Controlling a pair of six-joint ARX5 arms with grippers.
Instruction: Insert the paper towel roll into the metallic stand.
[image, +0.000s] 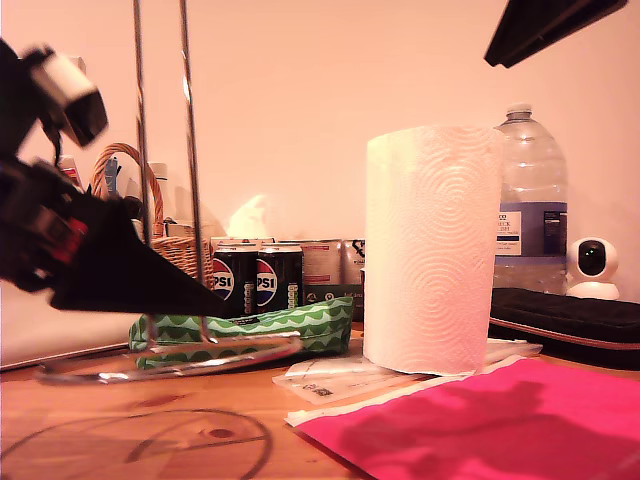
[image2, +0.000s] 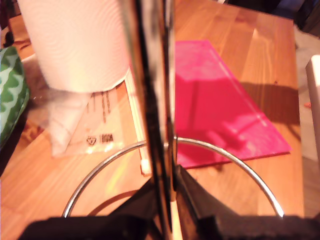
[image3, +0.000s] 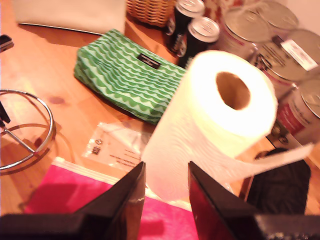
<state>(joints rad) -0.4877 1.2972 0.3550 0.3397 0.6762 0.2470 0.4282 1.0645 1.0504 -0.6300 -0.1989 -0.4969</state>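
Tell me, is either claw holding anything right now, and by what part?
My first gripper clamps the metallic stand low on its upright post. My second gripper is open, holding nothing, above the paper towel roll.

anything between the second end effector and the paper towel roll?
Nothing visible. In its wrist view my second end effector is open, above and short of the paper towel roll, with only the pink sheet below. The metallic stand is off to the exterior view's left.
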